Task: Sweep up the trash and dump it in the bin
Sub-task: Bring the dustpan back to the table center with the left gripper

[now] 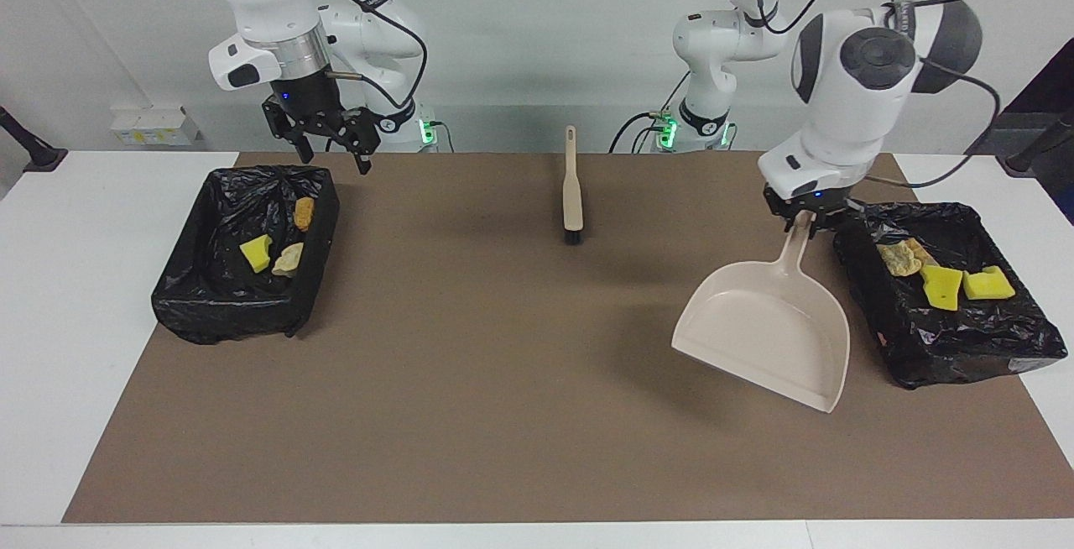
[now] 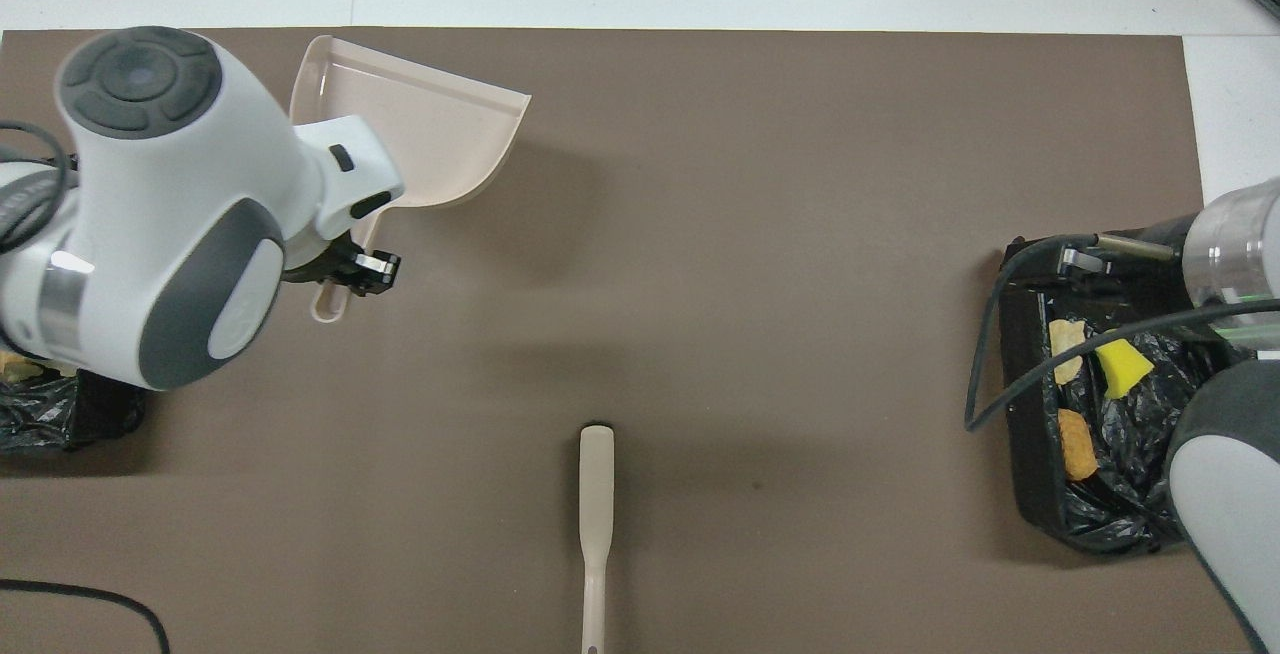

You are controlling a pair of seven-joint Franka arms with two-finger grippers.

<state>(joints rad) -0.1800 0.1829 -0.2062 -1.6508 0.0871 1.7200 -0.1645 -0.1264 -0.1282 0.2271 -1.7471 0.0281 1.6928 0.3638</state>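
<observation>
My left gripper (image 1: 804, 223) is shut on the handle of the beige dustpan (image 1: 768, 339), which hangs empty and tilted well above the brown mat, beside the black-lined bin (image 1: 965, 347) at the left arm's end. That bin holds trash: two yellow sponge chunks (image 1: 943, 287) and a tan lump (image 1: 898, 257). In the overhead view the left arm covers the middle of the dustpan (image 2: 440, 134) handle. My right gripper (image 1: 331, 154) hangs open and empty near the end of the second bin (image 1: 210, 314) away from the robots, which holds a yellow chunk (image 1: 256, 253) and two tan-brown lumps (image 1: 289, 258).
A beige hand brush (image 1: 573, 188) lies on the mat (image 1: 503, 381) midway between the arms, near the robots, bristles pointing away from them. White table (image 1: 75, 297) borders the mat at both ends. A black cable (image 2: 985, 354) dangles from the right wrist.
</observation>
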